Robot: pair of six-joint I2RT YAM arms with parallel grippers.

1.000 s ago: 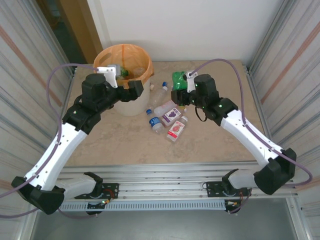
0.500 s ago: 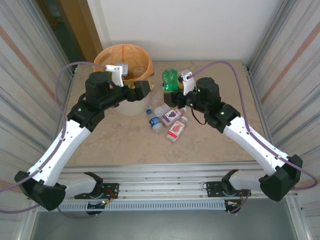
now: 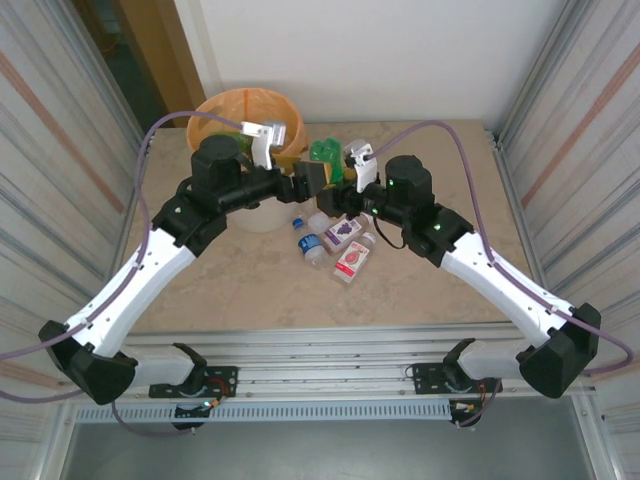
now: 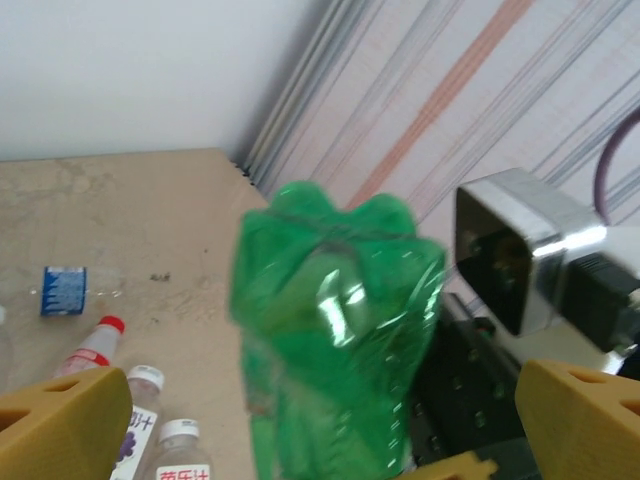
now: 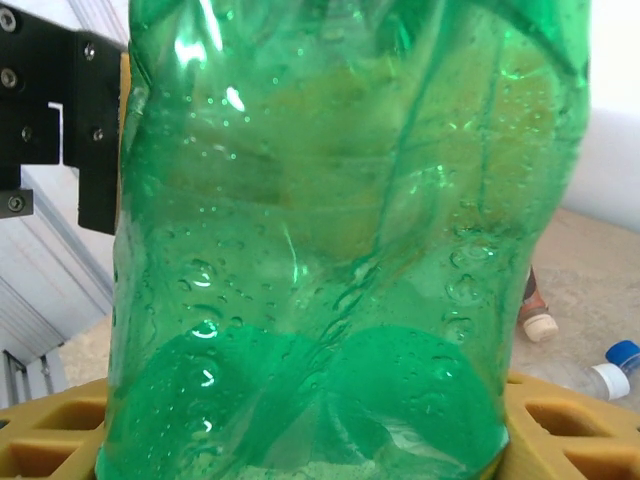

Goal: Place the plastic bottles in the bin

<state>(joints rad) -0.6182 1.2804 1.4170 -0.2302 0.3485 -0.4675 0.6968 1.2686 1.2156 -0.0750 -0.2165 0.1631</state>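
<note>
Green plastic bottle (image 3: 325,152): crushed, clear green, held up off the table (image 3: 230,285), just right of the bin (image 3: 222,101) rim.

Right gripper (image 5: 320,435): clamped on one end of the bottle, its yellow fingers (image 5: 565,420) tight against both sides.

Left gripper (image 4: 322,420): faces the bottle from the bin side, jaws spread wide. One tan finger (image 4: 60,430) stands on each side of the bottle, with a gap showing on both sides. In the top view the two grippers meet nearly nose to nose.

Bin: white, orange bag liner, far left part of the table.

Loose bottles (image 3: 330,240): on the table just below the grippers, lying close together. One is blue-capped, one purple-labelled, one pink-labelled.
</note>
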